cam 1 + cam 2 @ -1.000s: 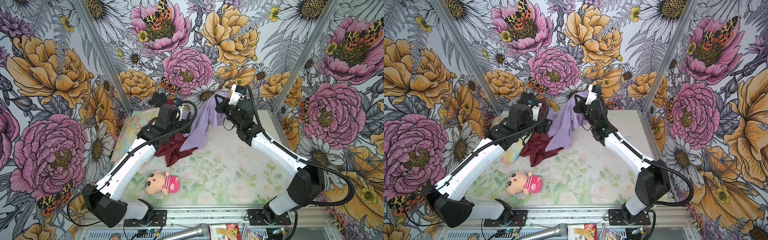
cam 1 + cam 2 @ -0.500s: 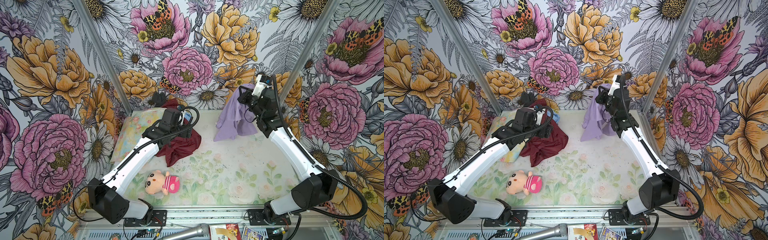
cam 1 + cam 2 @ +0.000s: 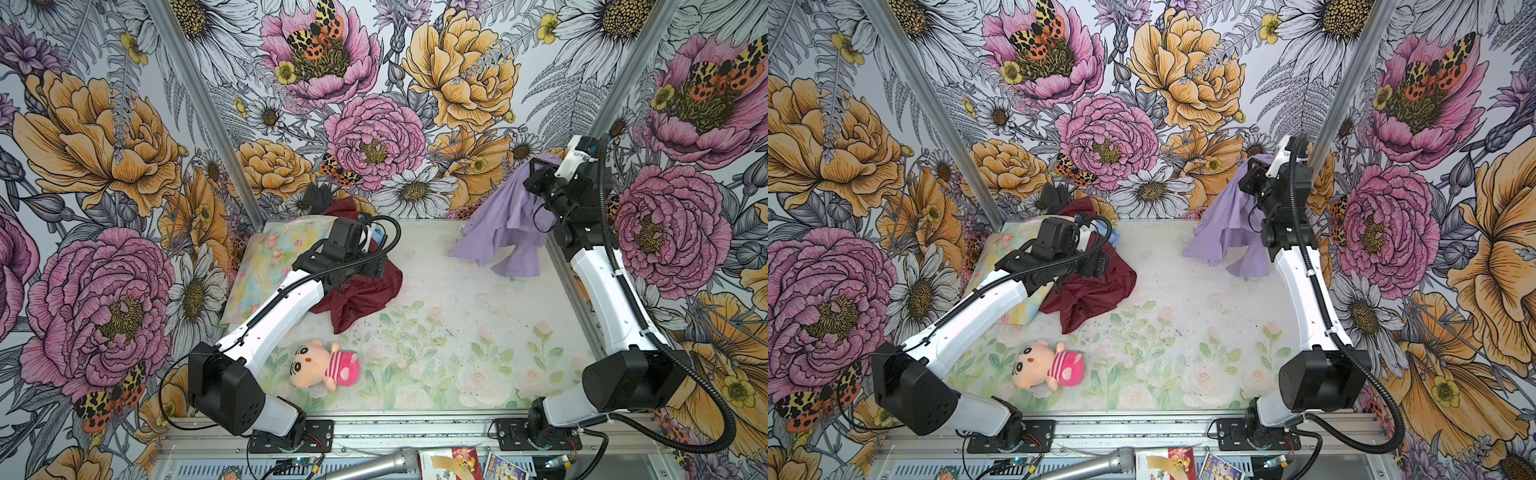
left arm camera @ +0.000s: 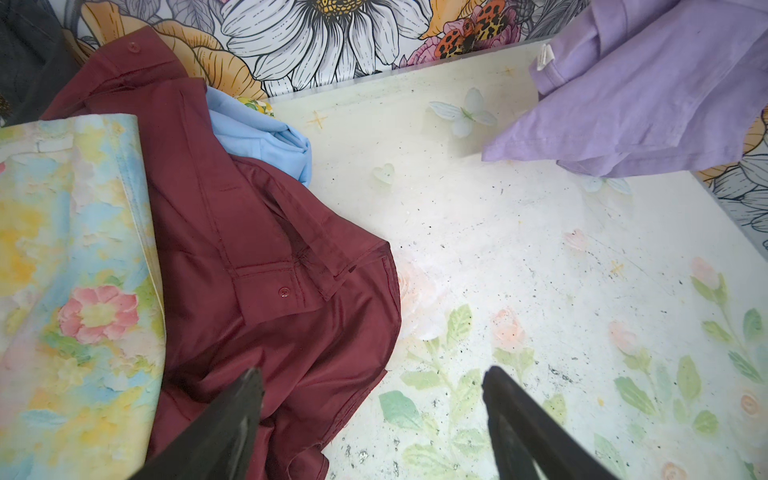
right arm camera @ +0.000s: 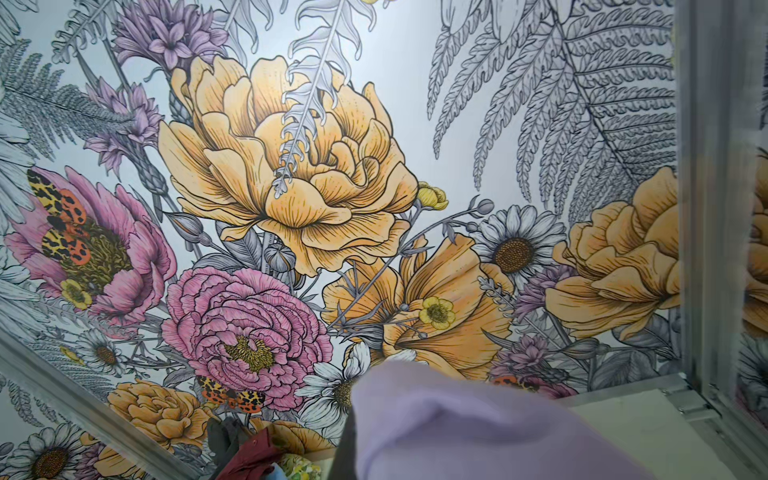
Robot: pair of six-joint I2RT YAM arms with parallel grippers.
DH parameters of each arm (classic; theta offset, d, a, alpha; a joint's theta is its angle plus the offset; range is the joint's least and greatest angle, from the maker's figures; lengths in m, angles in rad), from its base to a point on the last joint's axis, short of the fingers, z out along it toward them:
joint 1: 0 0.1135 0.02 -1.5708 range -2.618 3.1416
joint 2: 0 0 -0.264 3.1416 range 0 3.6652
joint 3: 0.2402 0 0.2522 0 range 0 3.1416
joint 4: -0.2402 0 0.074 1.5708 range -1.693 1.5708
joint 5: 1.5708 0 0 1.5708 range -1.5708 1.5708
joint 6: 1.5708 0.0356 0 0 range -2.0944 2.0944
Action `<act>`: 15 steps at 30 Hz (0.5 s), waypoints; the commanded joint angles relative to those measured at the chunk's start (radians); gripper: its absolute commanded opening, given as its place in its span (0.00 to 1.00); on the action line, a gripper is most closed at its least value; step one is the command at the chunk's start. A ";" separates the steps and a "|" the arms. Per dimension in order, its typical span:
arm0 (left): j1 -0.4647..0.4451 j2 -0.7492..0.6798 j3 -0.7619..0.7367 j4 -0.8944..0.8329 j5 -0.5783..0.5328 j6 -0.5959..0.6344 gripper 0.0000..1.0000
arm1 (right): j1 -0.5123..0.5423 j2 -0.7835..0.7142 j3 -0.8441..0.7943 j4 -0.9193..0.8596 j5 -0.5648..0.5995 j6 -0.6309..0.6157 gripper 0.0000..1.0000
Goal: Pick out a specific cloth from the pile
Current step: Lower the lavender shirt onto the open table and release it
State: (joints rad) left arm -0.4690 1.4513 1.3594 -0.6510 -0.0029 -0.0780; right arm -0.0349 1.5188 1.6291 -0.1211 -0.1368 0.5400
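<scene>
cloth: plain pale lavender, soft, small white tag on one seam. Its bunched top is clamped in the closed right claw. The rest hangs below that claw in loose folds, off the pile and well apart from it.

pile: crumpled heap beneath and ahead of the left claw.
- maroon shirt: dark, buttoned, on top, its near edge right under the claw.
- light blue cloth: peeks out past the maroon, farther from the claw.
- floral sheet: pastel, lies flat, touching the maroon's side.
- dark grey cloth: farthest from the claw, mostly hidden.
</scene>
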 commanded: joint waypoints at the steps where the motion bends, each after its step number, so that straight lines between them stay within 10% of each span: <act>1: 0.021 0.003 -0.024 0.036 0.045 0.000 0.84 | -0.024 0.028 0.012 0.015 -0.021 -0.019 0.00; 15: 0.082 -0.032 -0.080 0.082 0.117 -0.028 0.84 | -0.042 0.227 0.095 -0.059 -0.009 -0.033 0.00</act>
State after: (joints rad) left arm -0.3965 1.4509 1.2961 -0.6075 0.0811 -0.0978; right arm -0.0753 1.7500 1.6787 -0.1909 -0.1371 0.5285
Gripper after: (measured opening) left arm 0.835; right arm 0.079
